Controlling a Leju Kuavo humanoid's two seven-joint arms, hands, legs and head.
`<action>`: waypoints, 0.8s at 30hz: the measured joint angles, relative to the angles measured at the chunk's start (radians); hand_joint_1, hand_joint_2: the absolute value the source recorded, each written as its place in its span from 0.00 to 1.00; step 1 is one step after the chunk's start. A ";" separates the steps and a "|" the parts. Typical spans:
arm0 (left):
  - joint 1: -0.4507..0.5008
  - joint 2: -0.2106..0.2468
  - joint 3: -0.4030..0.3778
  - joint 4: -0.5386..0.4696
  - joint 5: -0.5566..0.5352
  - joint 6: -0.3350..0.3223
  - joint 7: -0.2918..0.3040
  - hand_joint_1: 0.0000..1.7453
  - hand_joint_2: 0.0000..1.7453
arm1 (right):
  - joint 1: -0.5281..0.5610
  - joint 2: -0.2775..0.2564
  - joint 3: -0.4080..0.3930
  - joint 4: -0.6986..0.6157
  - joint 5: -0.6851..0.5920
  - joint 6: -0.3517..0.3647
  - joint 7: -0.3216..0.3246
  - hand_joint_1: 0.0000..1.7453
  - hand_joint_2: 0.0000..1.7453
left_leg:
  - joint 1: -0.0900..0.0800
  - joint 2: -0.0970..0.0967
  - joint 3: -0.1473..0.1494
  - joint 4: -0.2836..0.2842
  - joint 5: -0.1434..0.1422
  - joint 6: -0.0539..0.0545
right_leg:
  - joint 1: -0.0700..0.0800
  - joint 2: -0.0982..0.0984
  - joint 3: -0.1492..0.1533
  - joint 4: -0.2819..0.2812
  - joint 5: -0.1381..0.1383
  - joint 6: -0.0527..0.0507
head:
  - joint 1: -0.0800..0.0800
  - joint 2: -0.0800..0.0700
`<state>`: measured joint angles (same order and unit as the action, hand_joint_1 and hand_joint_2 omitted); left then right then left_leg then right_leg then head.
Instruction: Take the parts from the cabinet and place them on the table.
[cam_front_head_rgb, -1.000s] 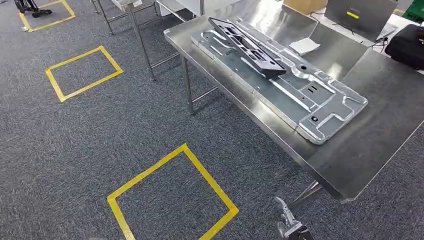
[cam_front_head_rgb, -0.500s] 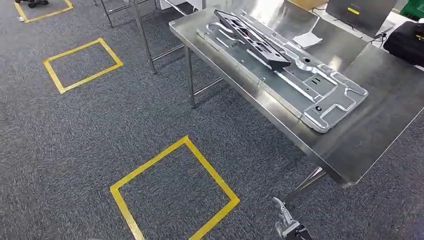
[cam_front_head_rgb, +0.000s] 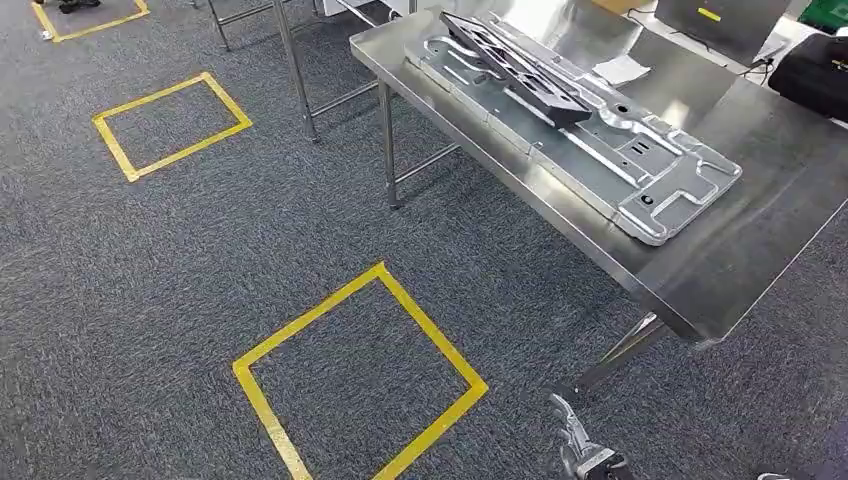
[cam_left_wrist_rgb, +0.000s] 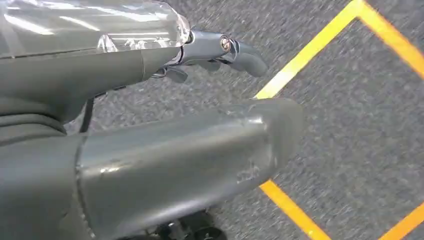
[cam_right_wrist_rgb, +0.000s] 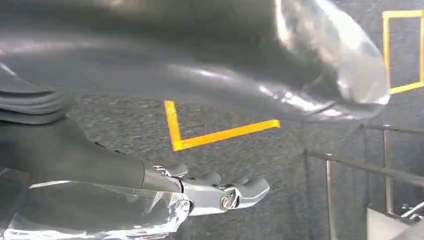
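Up in the upper right of the head view, the steel table carries a large silver stamped panel with a black frame part lying on top of it. Yellow tape squares mark the grey carpet. At the bottom edge, the right hand shows, holding nothing. The left hand hangs over the carpet, fingers apart and empty; the right hand's fingers are likewise spread.
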<state>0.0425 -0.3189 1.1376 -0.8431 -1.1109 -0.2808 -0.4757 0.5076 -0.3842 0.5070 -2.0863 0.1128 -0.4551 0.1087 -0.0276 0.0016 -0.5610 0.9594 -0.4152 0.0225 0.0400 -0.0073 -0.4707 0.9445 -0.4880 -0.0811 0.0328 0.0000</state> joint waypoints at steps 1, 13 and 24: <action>-0.002 0.005 0.002 0.000 0.000 0.002 0.000 0.00 0.00 | 0.000 0.000 0.003 0.000 0.011 0.000 0.011 0.00 0.00 | -0.001 -0.003 -0.011 0.006 -0.016 -0.002 | -0.016 -0.004 0.018 -0.040 0.003 0.003 | 0.006 0.000; -0.013 0.004 0.016 0.019 -0.013 0.005 -0.003 0.00 0.00 | -0.009 0.002 0.029 0.025 0.024 -0.013 0.007 0.00 0.00 | 0.070 0.007 0.018 0.059 -0.058 -0.086 | -0.057 -0.030 -0.026 0.055 -0.029 0.085 | -0.005 0.000; -0.017 0.005 0.020 0.026 -0.019 0.014 -0.006 0.00 0.00 | -0.015 0.000 0.047 0.058 -0.009 -0.030 0.005 0.00 0.00 | 0.028 -0.024 -0.019 0.052 -0.035 -0.005 | -0.041 0.004 -0.135 0.282 -0.116 0.059 | 0.012 0.000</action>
<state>0.0259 -0.3140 1.1574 -0.8175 -1.1303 -0.2663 -0.4822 0.4927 -0.3842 0.5539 -2.0279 0.1037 -0.4849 0.1133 -0.0001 -0.0222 -0.5802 1.0110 -0.4497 0.0174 -0.0014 -0.0036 -0.6062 1.2266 -0.6038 -0.0224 0.0446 0.0000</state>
